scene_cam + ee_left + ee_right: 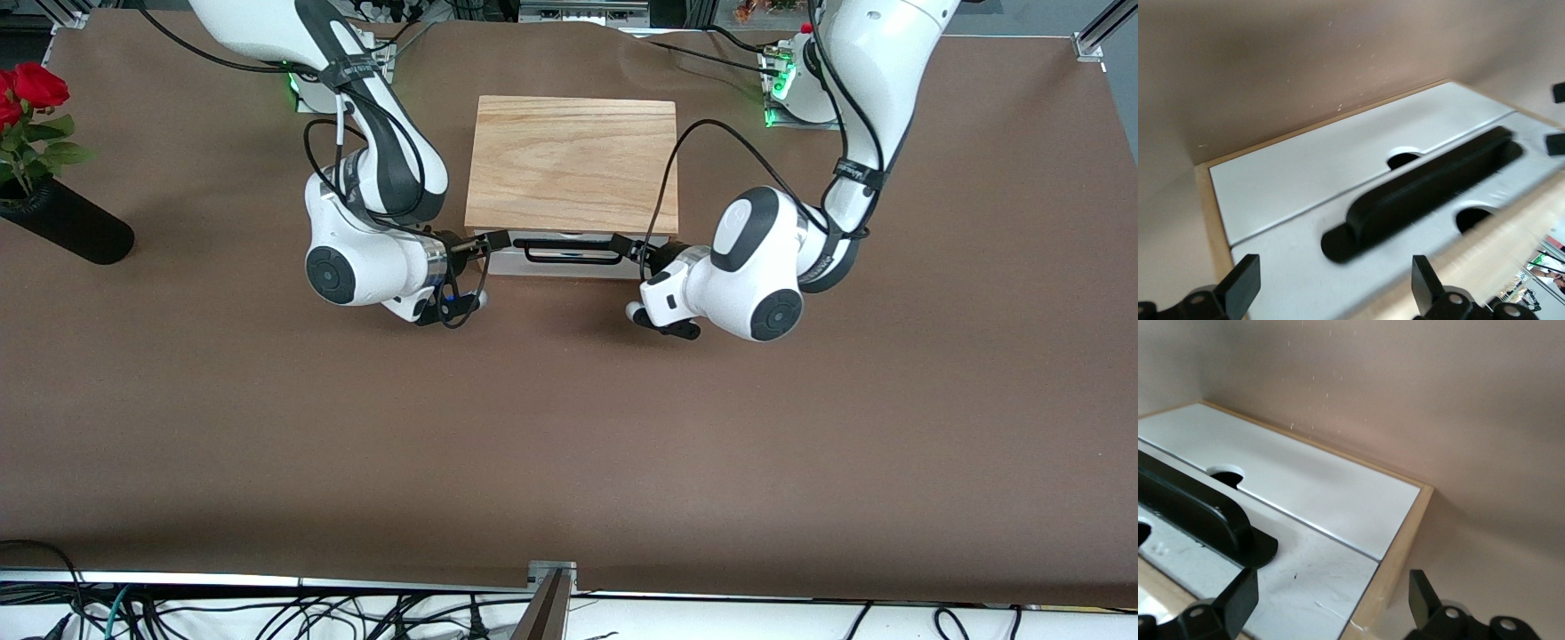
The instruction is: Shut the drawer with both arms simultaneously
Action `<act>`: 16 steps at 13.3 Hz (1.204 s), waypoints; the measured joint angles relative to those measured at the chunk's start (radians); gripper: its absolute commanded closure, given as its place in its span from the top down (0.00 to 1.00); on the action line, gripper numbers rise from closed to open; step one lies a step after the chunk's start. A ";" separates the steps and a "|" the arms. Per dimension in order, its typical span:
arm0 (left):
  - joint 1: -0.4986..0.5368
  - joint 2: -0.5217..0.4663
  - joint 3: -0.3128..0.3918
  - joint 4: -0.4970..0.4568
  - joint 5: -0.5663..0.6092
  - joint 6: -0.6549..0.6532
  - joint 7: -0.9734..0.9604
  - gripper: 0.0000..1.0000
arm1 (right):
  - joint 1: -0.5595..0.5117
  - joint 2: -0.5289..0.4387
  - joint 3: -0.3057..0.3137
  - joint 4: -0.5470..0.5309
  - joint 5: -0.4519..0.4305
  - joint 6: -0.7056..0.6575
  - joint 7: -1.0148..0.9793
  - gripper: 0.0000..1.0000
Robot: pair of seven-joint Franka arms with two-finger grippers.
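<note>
The light-oak box (573,164) stands mid-table, and its drawer shows its white front panel (569,267) and black bar handle (569,252) toward the front camera. The panel sits close to the box face. My right gripper (487,249) is at the panel's end toward the right arm, open. My left gripper (642,252) is at the other end, open. In the left wrist view the open fingers (1245,283) frame the panel (1291,260) and handle (1425,190). In the right wrist view my gripper (1333,590) spans the panel's corner (1318,580), with the handle (1191,510) beside it. Neither gripper holds anything.
A second white panel (1325,173) with finger cutouts lies beside the handled one. A black vase (67,231) with red roses (31,89) lies at the right arm's end of the brown table. Loose cables hang below the table's front edge (551,578).
</note>
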 measured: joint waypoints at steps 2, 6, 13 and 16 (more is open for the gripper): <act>0.017 -0.045 0.006 0.094 0.069 -0.053 -0.002 1.00 | -0.002 -0.012 -0.064 0.043 -0.052 -0.016 -0.003 1.00; 0.051 -0.155 0.016 0.210 0.452 -0.097 -0.009 1.00 | -0.008 -0.043 -0.187 0.158 -0.228 -0.071 -0.007 1.00; 0.181 -0.364 0.081 0.234 0.688 -0.263 -0.009 1.00 | -0.009 -0.275 -0.247 0.201 -0.496 -0.272 -0.014 1.00; 0.262 -0.491 0.072 0.045 0.650 -0.143 -0.006 1.00 | -0.069 -0.342 -0.232 0.199 -0.529 -0.308 -0.024 1.00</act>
